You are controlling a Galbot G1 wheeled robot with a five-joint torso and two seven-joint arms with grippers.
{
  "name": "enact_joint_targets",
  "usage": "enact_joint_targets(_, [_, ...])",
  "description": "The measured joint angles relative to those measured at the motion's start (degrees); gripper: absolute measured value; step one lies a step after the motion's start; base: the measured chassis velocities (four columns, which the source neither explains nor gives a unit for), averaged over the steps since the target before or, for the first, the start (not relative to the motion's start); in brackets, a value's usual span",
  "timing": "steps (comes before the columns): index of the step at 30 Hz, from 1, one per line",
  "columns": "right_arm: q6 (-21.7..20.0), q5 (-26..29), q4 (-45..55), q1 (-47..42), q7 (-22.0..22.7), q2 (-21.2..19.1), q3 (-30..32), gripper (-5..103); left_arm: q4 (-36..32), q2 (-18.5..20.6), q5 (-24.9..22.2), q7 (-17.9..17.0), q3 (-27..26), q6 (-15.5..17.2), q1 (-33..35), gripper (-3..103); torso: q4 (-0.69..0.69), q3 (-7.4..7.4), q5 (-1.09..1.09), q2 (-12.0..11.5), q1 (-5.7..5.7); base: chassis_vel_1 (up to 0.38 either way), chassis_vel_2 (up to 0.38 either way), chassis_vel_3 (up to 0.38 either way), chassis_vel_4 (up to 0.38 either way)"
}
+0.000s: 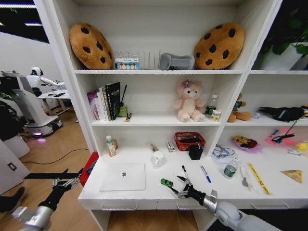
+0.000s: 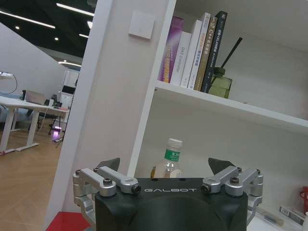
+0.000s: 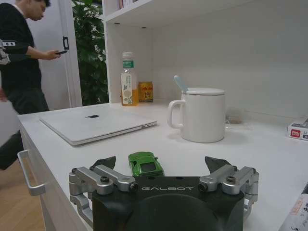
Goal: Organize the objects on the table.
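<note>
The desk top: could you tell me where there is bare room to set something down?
Bare patches: between the laptop and green toy car, and along the front edge left of the right gripper. It is crowded right of the mug, among pens and bottle.

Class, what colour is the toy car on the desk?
Green; the toy car shows best in the right wrist view.

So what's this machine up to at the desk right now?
It is tidying small things on the white desk. Its right pincer is open, low over the desk's front edge and lined up on the tiny green toy car, with the car not yet between its fingers. The left pincer hangs open off the desk's left end, holding nothing. The silver laptop, the white mug and the pens lie untouched on the desk.
</note>
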Motion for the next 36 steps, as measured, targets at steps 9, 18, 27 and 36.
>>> enact_joint_targets(9, [-0.8,-1.5,-0.4,4.5,1.6,-0.4,-7.2,100,0.3,-0.6,-0.3,0.6,-0.1,-0.3,-0.1,100,-0.01,0.0,0.0,0.0,0.0,0.0,0.0,0.0,0.0])
enact_joint_targets(18, [-2.3,-3.2,-0.1,8.2,3.7,-1.0,-11.4,100,1.2,-1.2,-0.8,1.2,-0.2,-0.6,-0.3,100,0.0,0.0,0.0,0.0,0.0,0.0,0.0,0.0,0.0])
enact_joint_targets(27, [-2.2,-2.9,-1.0,10.4,5.5,0.7,-13.5,98,2.2,-1.5,-1.0,1.8,-0.1,-0.9,-0.4,100,0.01,0.0,0.0,0.0,0.0,0.0,0.0,0.0,0.0])
enact_joint_targets(36, [-1.6,-3.0,-1.2,9.9,5.5,1.3,-13.6,66,2.6,-1.4,-1.0,1.9,0.2,-1.0,-0.7,100,-0.01,0.0,0.0,0.0,0.0,0.0,0.0,0.0,0.0])
